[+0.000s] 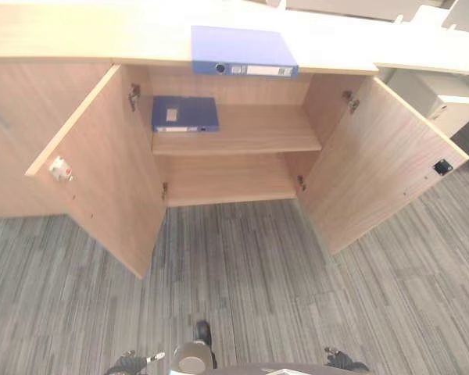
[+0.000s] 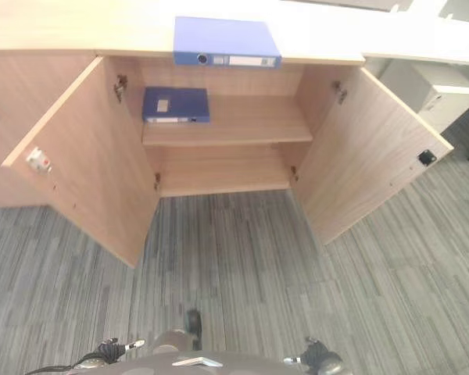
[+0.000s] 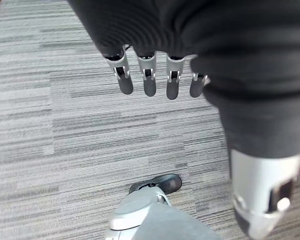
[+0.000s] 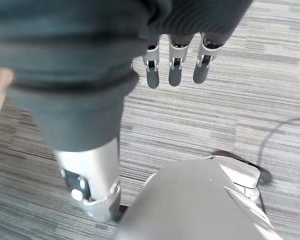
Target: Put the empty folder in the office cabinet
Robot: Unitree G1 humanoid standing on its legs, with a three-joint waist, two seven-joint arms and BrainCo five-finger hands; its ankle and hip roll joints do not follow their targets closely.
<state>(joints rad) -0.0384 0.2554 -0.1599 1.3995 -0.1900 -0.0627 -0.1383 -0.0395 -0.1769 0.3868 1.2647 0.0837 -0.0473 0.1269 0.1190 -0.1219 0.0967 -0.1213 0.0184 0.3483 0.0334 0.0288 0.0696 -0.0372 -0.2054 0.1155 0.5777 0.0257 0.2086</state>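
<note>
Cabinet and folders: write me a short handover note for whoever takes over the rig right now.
Left hand: open, fingers straight, hanging down over the carpet, holding nothing.
Right hand: open, also hanging over the carpet, empty.
Cabinet: both doors stand wide open.
One blue folder lies flat on top of the cabinet, at the front edge. A darker blue folder already lies on the upper shelf, at its left side. The lower shelf holds nothing visible.
Done: doors open. Left: step up, take the folder from the top and put it inside. Which folder is empty cannot be told from here.
</note>
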